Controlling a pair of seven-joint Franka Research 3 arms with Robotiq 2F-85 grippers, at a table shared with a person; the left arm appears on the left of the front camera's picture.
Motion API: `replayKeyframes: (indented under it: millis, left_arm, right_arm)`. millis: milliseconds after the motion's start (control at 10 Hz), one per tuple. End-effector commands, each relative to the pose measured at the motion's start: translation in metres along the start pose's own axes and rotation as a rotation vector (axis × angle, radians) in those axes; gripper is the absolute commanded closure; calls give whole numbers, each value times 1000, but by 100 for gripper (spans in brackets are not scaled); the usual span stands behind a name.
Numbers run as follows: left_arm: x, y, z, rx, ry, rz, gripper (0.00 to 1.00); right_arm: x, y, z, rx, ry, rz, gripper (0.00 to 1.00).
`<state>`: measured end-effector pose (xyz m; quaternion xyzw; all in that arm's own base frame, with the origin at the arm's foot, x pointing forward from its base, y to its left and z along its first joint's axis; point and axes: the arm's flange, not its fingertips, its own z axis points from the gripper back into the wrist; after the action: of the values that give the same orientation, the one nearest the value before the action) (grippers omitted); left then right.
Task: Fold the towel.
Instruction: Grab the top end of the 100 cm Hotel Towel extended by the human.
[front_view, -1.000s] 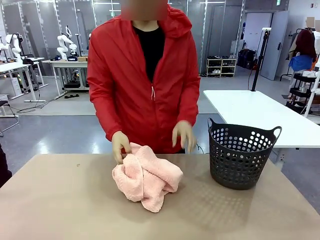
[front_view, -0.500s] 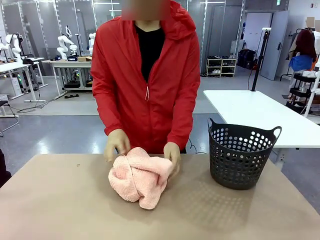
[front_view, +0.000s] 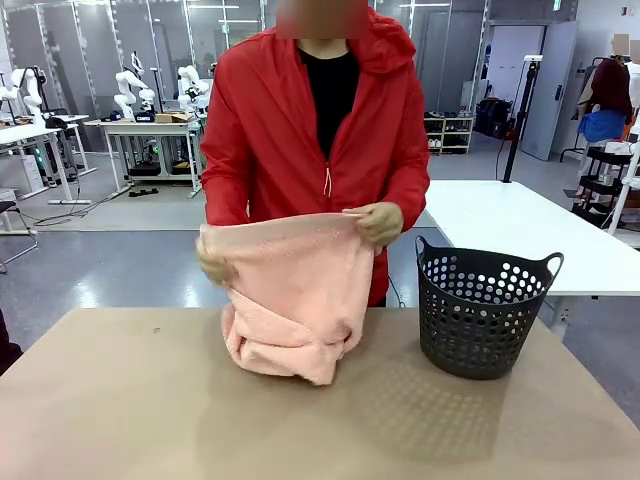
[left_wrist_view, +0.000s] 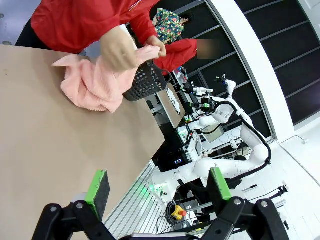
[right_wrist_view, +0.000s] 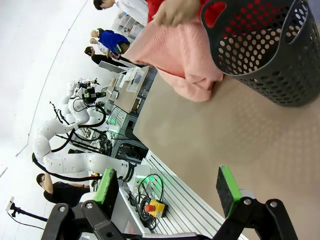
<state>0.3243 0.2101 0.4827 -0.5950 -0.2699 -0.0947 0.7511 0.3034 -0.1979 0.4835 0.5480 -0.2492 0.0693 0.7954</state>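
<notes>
The towel (front_view: 290, 295), pale salmon-pink terry, hangs in the middle of the front view. Its top edge is stretched nearly level and its lower part is bunched in folds on the tan table (front_view: 120, 400). The person's hand at picture right (front_view: 380, 222) is closed on the upper right corner, at chest height against the red jacket (front_view: 260, 130). The hand at picture left (front_view: 212, 265) grips the left edge a little lower, partly behind the cloth. A black perforated basket (front_view: 480, 310) stands to the right, apart from the towel. In the wrist views, the left gripper (left_wrist_view: 157, 175) and the right gripper (right_wrist_view: 167, 182) sit at the bottom edge, fingers spread wide with nothing between them.
</notes>
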Motion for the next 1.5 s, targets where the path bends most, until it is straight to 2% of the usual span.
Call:
replayKeyframes:
  millis: [0,1400]
  left_arm:
    - [0,0,1,-18,2,-13,0]
    - [0,0,1,-18,2,-13,0]
  right_arm:
    - [2,0,1,9,-11,22,0]
    - [2,0,1,9,-11,22,0]
